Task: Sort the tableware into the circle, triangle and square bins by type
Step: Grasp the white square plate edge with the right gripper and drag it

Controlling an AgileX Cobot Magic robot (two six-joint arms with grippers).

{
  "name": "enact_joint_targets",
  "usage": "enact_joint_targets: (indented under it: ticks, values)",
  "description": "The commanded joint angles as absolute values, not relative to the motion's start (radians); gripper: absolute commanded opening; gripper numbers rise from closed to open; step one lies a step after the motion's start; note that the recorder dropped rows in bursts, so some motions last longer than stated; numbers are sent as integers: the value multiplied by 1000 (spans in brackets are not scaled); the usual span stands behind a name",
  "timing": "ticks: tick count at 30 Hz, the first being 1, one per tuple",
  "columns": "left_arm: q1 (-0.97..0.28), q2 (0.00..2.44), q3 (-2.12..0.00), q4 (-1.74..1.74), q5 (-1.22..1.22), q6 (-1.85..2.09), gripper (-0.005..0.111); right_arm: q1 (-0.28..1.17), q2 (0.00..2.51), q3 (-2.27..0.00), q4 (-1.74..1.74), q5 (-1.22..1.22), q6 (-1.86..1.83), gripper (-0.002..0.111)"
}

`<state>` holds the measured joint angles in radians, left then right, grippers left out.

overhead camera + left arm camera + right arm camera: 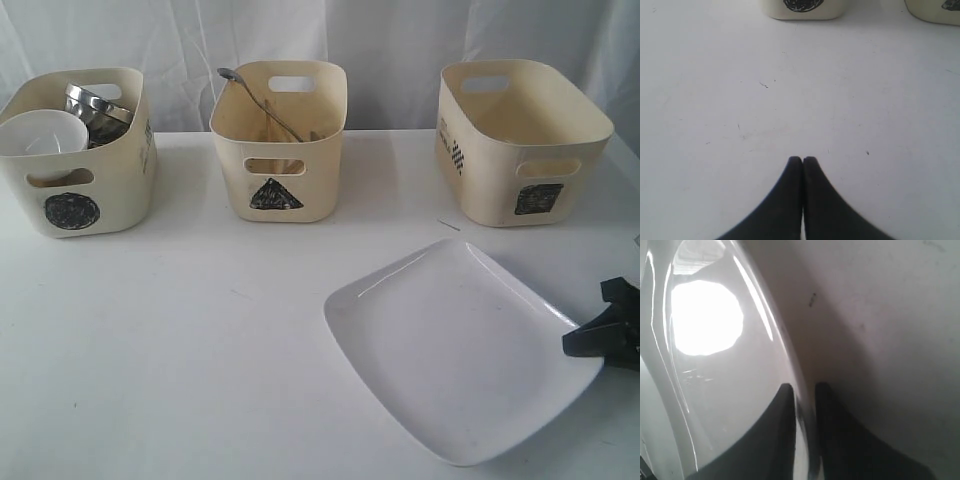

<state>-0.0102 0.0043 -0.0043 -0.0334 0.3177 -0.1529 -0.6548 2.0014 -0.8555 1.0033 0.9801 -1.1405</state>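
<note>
Right wrist view: the right gripper (805, 389) straddles the rim of the white plate (725, 390), jaws narrowly apart; whether they pinch it cannot be told. The left gripper (802, 160) is closed and empty over the table (790, 75). The plate lies front right, with the circle bin (105, 190), triangle bin (232, 160) and square bin (490, 185) behind.

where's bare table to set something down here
Widest bare patch: the table front-left, bordered by the circle bin, triangle bin and white plate. Narrow gaps lie between bins. Crowded: front-right, where the plate and right tool sit.
</note>
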Motion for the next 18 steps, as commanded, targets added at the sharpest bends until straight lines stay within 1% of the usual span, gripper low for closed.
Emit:
enact_joint_targets:
  ticks: [1, 6, 10, 13, 15, 18]
  values:
    - [-12, 0, 0, -44, 350, -150, 0, -647, 2015, -849, 926, 899, -1124, 0]
    - [-12, 0, 0, -44, 350, -150, 0, -647, 2015, -849, 970, 1006, -1114, 0]
    - [-12, 0, 0, -44, 350, -150, 0, -647, 2015, -849, 1105, 1216, -1166, 0]
    - [-12, 0, 0, -44, 350, -150, 0, -645, 2008, -849, 1164, 1221, -1175, 0]
    - [-12, 0, 0, -44, 350, -150, 0, -630, 1988, -849, 1125, 1221, -1140, 0]
    - [-12, 0, 0, -44, 350, -150, 0, -566, 1937, -849, 1056, 1221, -1050, 0]
